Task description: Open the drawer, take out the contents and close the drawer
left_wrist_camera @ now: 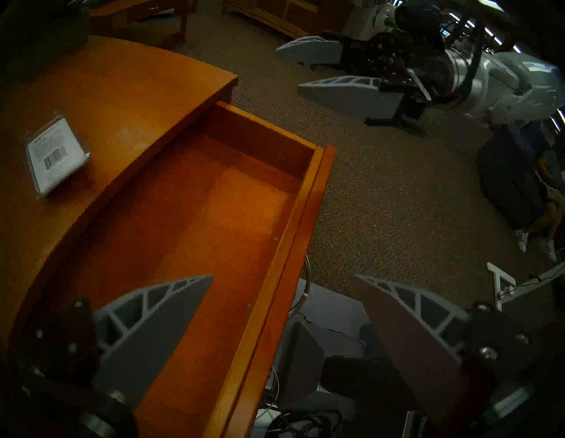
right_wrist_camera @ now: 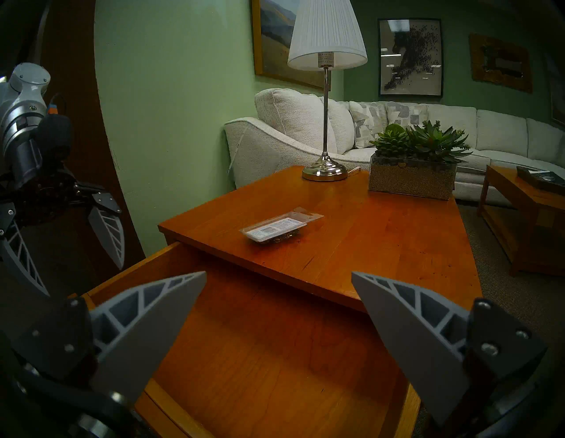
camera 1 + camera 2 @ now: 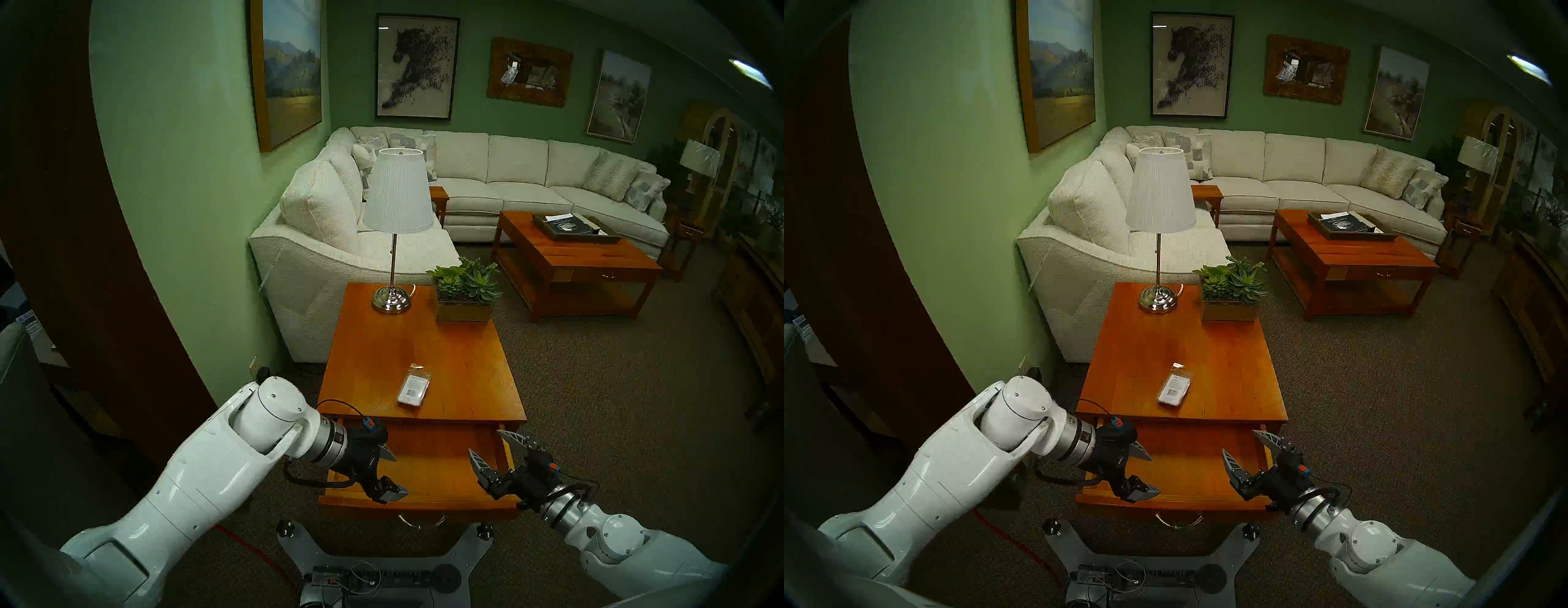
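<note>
- The left end effector [image 3: 392,473] is hanging over the left end of the drawer [image 3: 424,465], its fingers spread wide and gripping nothing; the left wrist view is showing bare wood beneath them.
- The drawer is standing pulled out from the front of the table [image 3: 382,365], and its floor is looking empty in every view, so the opening step is looking done.
- The handle [image 3: 421,521] is hanging free on the drawer front, with neither end effector touching it.
- The packet [image 3: 413,389] is lying flat on the table top, label up, near the front edge and just behind the drawer opening, well apart from both end effectors. Taking out the contents is therefore looking finished too.
- The lamp [image 3: 396,229] and the planter [image 3: 464,295] are standing at the far end of the table, clear of the work.
- The right end effector [image 3: 494,452] is hovering at the right end of the drawer, fingers likewise parted and empty.
- By my reading, 2 of the 3 steps are complete and only 1 is remaining: pushing the drawer shut. Both end effectors are sitting over the drawer and would need to be getting clear of it before the front goes in.
</note>
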`<state>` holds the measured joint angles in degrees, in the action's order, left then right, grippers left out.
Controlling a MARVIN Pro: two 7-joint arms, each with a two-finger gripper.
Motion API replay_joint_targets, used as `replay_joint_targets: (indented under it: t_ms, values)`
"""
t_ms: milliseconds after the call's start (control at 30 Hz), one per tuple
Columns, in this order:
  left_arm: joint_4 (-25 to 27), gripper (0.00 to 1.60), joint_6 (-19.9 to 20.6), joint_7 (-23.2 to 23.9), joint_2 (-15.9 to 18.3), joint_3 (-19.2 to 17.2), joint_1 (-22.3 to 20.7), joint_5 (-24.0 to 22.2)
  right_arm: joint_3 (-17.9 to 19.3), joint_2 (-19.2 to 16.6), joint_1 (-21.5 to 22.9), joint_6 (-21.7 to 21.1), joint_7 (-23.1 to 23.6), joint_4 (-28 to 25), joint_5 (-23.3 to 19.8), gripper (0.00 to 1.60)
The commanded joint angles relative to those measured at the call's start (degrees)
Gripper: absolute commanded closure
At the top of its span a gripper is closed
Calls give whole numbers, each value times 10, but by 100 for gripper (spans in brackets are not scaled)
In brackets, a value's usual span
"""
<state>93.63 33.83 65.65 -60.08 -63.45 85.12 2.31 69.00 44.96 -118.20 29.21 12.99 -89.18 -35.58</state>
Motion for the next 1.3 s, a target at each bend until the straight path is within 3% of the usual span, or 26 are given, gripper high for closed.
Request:
replay_joint_targets:
  t_ms: [0,133,400,667,933,967,1100,1133,1267]
  values:
    - [65,0,-10,46,65,-37,37,-20,5,1,10,5,1,-14,0,0]
    - [98,0,-11,62,95,-57,63,-35,5,1,10,6,1,-15,-1,0]
    - [162,0,2,53,108,-117,127,-65,6,0,10,6,1,-18,-1,0]
    - [225,0,59,-41,68,-175,199,-62,7,-1,9,7,1,-20,-1,0]
    - [276,0,117,-122,15,-206,251,-14,8,-2,7,7,0,-23,-2,0]
    - [285,0,129,-151,-5,-209,263,2,8,-2,6,7,0,-24,-2,0]
    - [285,0,146,-186,-21,-200,263,12,9,-3,5,6,-1,-26,-2,0]
    - [283,0,148,-209,-38,-200,266,14,9,-3,5,6,-1,-26,-3,0]
    - [259,0,151,-207,-45,-193,245,8,9,-3,4,6,-2,-27,-3,0]
